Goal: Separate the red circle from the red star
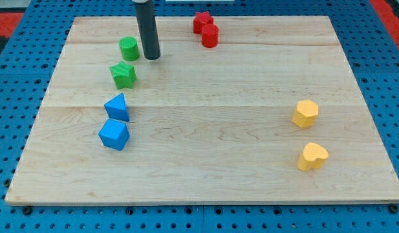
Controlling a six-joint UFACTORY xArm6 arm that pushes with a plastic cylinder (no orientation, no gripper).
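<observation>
The red star (201,21) lies near the board's top edge, a little right of centre. The red circle (210,35) sits just below and right of it, touching it. My tip (151,57) stands on the board to the left of both red blocks, about a hand's width away, and just right of the green circle (129,48). The tip touches no block.
A green star (123,75) lies below the green circle. A blue triangle (118,107) and a blue cube-like block (114,134) sit at the left. A yellow hexagon (305,113) and a yellow heart (312,156) sit at the right. The wooden board (205,175) rests on blue pegboard.
</observation>
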